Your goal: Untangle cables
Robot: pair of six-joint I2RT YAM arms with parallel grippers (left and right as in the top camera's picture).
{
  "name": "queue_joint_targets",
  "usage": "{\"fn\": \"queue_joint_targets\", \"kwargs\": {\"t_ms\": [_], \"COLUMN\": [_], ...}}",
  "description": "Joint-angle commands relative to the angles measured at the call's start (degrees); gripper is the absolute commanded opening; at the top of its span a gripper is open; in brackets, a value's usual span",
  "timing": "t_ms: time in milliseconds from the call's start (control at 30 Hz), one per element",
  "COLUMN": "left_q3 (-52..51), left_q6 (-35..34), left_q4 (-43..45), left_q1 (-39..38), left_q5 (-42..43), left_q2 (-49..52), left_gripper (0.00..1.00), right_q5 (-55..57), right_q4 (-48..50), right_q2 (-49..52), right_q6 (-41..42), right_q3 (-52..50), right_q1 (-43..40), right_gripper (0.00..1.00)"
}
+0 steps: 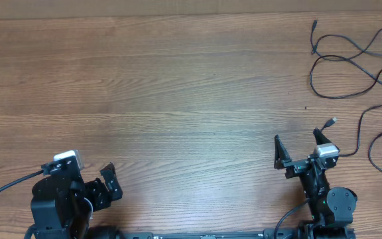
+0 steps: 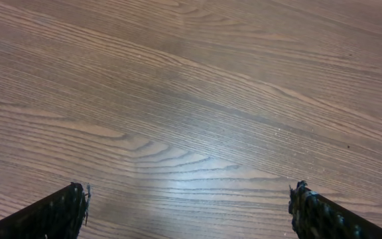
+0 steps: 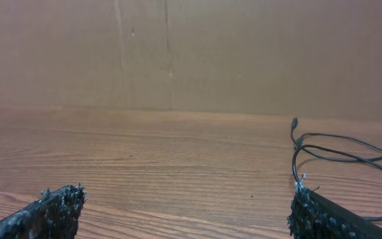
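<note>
Cables [image 1: 314,30] sprawl at far right of table [image 1: 178,79], ahead-right of right gripper [image 1: 297,138]; one plug near its outer finger. Left gripper [image 2: 190,198] well apart. Both spread wide, empty.

Thin black cables [image 1: 377,79] [image 3: 298,141] lie slack on the wooden table [image 1: 178,79], at its far right. They cross in loose loops, with small plugs [image 1: 331,122] at free ends and separate strands trailing nearer.

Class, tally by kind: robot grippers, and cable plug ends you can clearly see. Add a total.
Grippers: 2 (left gripper, right gripper, both open)
Clear plug ends: 2 (upper cable plug, lower cable plug); fainter ends not counted
Total: 4
</note>
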Motion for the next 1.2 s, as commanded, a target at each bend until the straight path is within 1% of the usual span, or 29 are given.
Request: {"fn": "queue_joint_targets", "kwargs": {"t_ms": [0,833,1167], "left_q3": [-0.26,-0.26,-0.26], "left_q6": [1.49,1.49,1.51], "left_q4": [0.02,0.02,0.02], "left_q1": [0.33,0.33,0.33], "left_q5": [-0.57,-0.57,-0.57], "left_q2": [0.09,0.09,0.09], "left_gripper": [1.0,0.99,1.0], "right_q5": [0.57,-0.44,3.69], "right_q4": [0.0,0.37,-0.26], "right_q2": [-0.72,-0.72,-0.72], "right_q6": [-0.2,-0.07,-0.02], "right_q3": [-0.59,-0.59,-0.57], "right_q1": [0.28,0.28,0.28], "right_gripper": [1.0,1.0,1.0]}}
